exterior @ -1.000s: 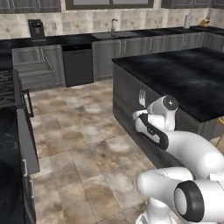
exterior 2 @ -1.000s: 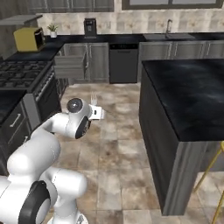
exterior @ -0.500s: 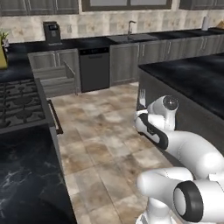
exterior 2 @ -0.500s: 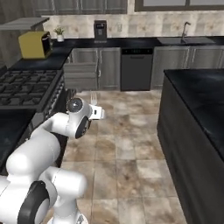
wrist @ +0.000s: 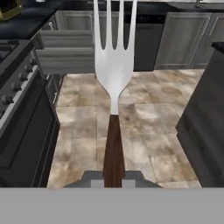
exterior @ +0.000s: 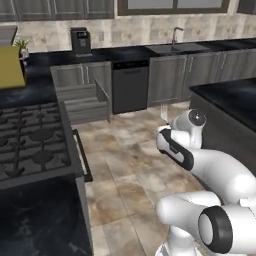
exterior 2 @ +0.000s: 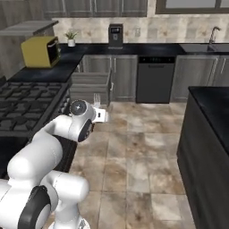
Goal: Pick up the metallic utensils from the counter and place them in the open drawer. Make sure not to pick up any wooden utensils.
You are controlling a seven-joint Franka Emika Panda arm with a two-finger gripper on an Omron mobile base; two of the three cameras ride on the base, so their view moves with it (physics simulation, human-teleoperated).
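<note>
Fork (wrist: 114, 65) clamped upright — open drawer (exterior: 86, 103) ahead.

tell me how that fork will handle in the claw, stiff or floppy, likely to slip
The fork probably stays stiff: its silver head and brown handle stand straight up from the claw. It looks slim, so likely light. Held only at the handle's end, it might pivot or slip if bumped.

Arm (exterior: 210, 162) folded low; jaws apparently clamped, level
</note>
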